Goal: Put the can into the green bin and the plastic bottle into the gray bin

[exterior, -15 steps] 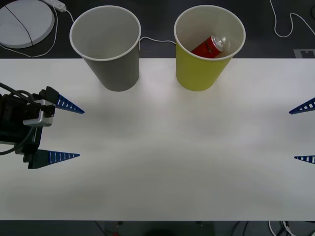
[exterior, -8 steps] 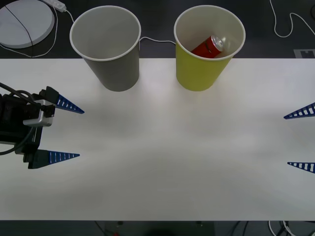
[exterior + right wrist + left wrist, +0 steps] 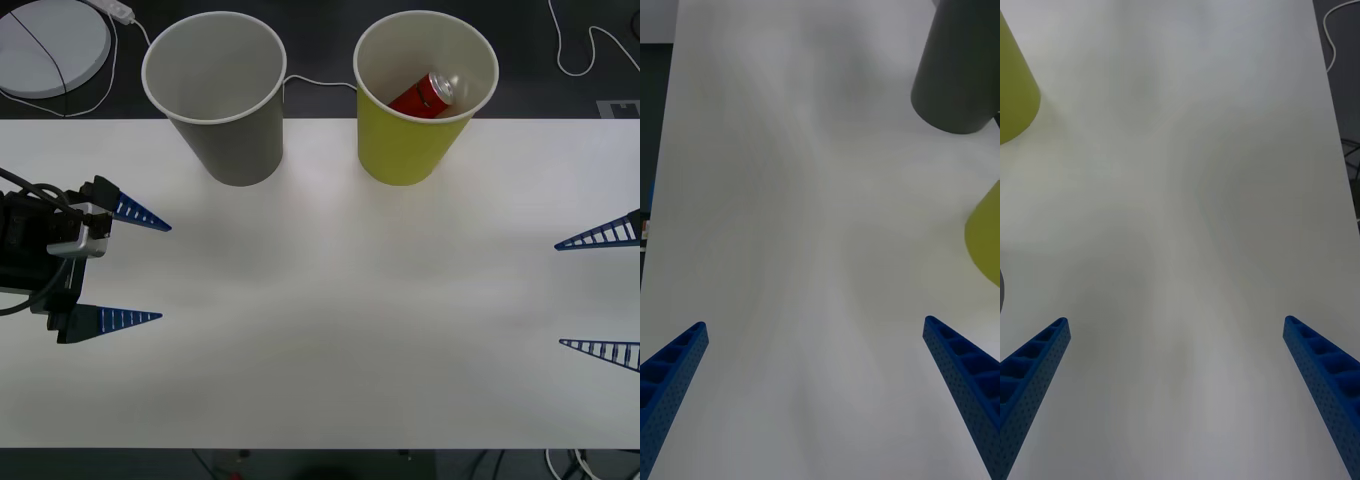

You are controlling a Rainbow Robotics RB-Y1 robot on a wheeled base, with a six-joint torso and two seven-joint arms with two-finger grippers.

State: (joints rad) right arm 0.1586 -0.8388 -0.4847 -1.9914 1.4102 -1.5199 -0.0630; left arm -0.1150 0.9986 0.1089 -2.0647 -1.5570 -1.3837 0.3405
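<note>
Red drink can (image 3: 424,94) is lying inside yellow-green tapered bin (image 3: 412,148) at 1 o'clock, gray tapered bin (image 3: 232,145) sitting at 11, both grippers (image 3: 136,270) (image 3: 590,293) hovering jaws apart, risking clipping a bin when sweeping.

A white table (image 3: 330,330) carries the gray bin (image 3: 222,100) and the green bin (image 3: 420,110), both upright, side by side near its far edge, gray on the left
</note>
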